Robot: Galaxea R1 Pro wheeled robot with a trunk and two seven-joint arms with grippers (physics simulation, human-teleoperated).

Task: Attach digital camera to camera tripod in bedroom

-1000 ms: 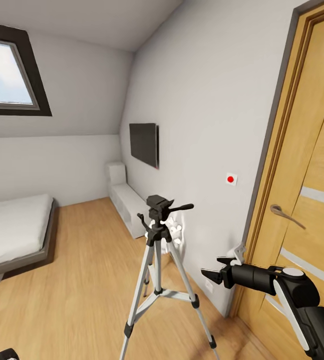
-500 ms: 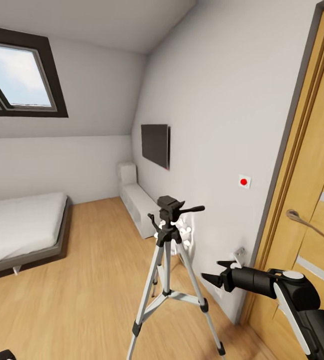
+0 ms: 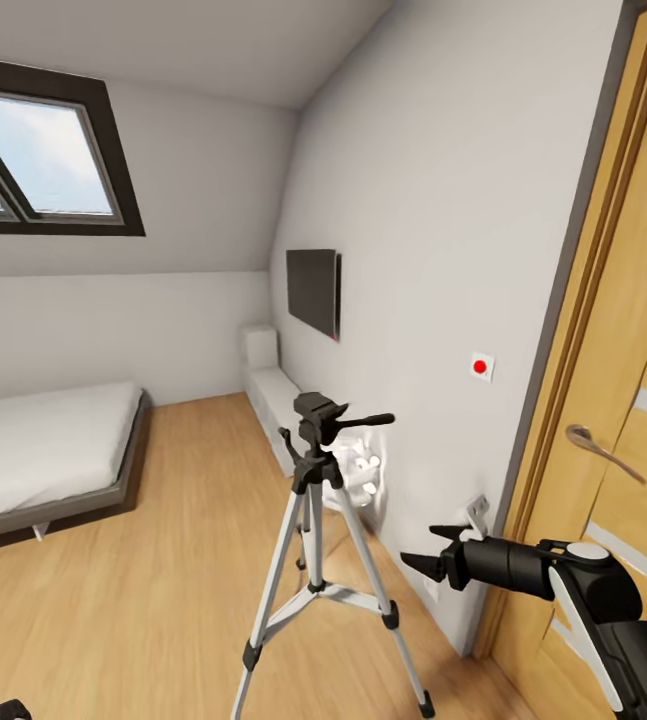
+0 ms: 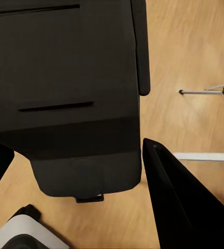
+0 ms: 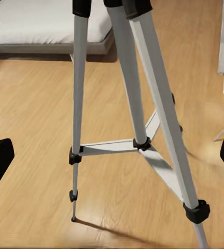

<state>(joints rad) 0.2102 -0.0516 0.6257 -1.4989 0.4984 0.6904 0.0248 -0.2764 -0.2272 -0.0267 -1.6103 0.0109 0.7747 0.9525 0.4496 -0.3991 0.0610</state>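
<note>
1. Fingers of your right gripper [image 3: 421, 550] stand apart, holding nothing, beside the wooden door [image 3: 623, 400].
2. Your left gripper [image 4: 70, 171] has its fingers spread around the black digital camera [image 4: 65, 93]; I cannot tell whether they clamp it.
3. The camera tripod [image 3: 315, 530] stands on the plank floor [image 3: 143, 600] just ahead, near the wall [image 3: 433, 250].
</note>
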